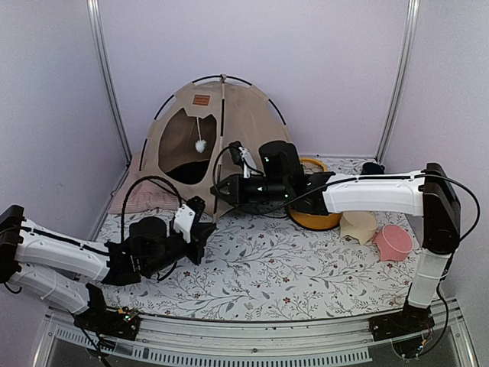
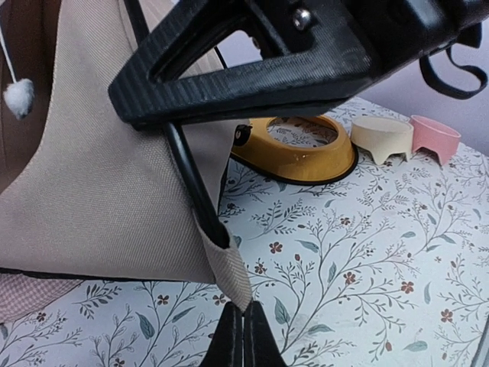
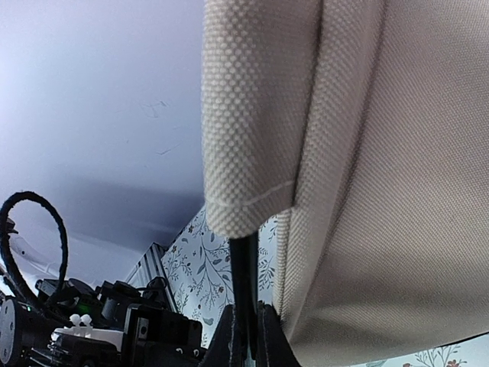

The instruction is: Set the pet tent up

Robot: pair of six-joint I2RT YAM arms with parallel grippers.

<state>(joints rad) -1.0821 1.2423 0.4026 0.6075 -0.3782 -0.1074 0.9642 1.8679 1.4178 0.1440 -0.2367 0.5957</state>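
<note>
We see the large beige fabric pet tent (image 1: 241,122) standing as a dome in the upper middle of the overhead view, on the white table cover printed with leaves (image 1: 275,267). Its black poles cross at the top and the arched doorway faces the lower left. So we judge the main part as done: the shape is up. A pink checked cushion (image 1: 141,200) lies at the lower left edge of the tent, and we cannot tell how much of it is inside. A yellow oval bowl stand (image 1: 317,220), a cream bowl (image 1: 359,227) and a pink bowl (image 1: 393,242) are at the right of the frame, apart from the tent. What is left seems to be at the tent's front corner. There the right gripper (image 3: 244,325) has its jaws narrow and pinches a thin black pole (image 3: 243,267) just under a fabric sleeve. In the left wrist view the pole runs down into the woven corner pocket (image 2: 229,267) and looks seated. The left gripper (image 2: 243,336) is fully closed right under the tip of this pocket; we cannot tell if it nips the fabric. A small white pom-pom (image 1: 201,145) hangs in the doorway. We think only checking this corner and letting go remain.
</note>
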